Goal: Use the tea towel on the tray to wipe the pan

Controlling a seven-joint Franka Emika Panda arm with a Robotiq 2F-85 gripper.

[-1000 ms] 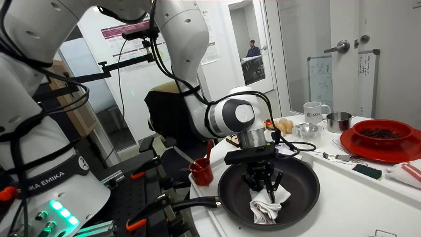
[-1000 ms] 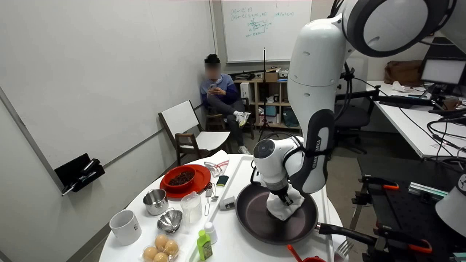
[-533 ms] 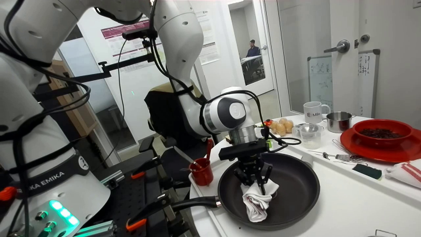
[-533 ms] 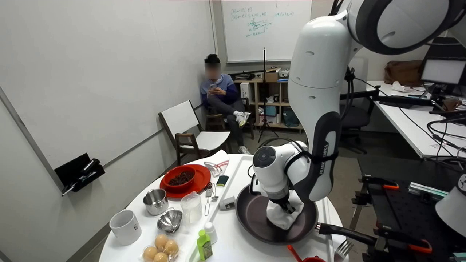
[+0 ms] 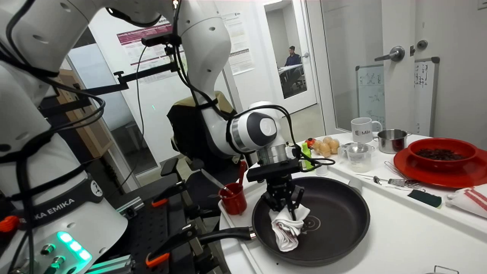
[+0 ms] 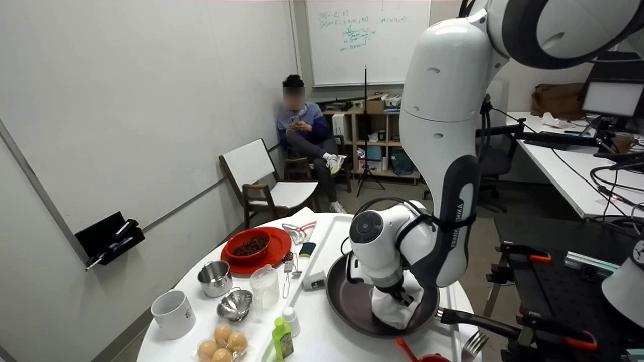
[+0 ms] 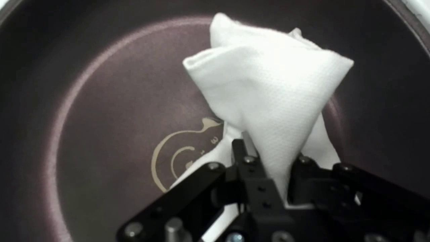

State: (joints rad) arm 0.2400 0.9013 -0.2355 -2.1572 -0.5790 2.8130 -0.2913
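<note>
Its tool (image 7: 270, 153) was clamped on the bunched tea towel (image 7: 275, 74), which lay inside the pan (image 5: 336, 209), off-centre toward the pan's handle (image 5: 228, 234). Wiping looked to be the step in hand. A hard sideways stroke might turn the pan (its handle appeared to overhang the table (image 6: 168, 349)) and let it knock the red cup (image 5: 235, 203) standing near the pan. Were the towel to ruck up, low pressing could scrape the tool against the pan's floor.
</note>
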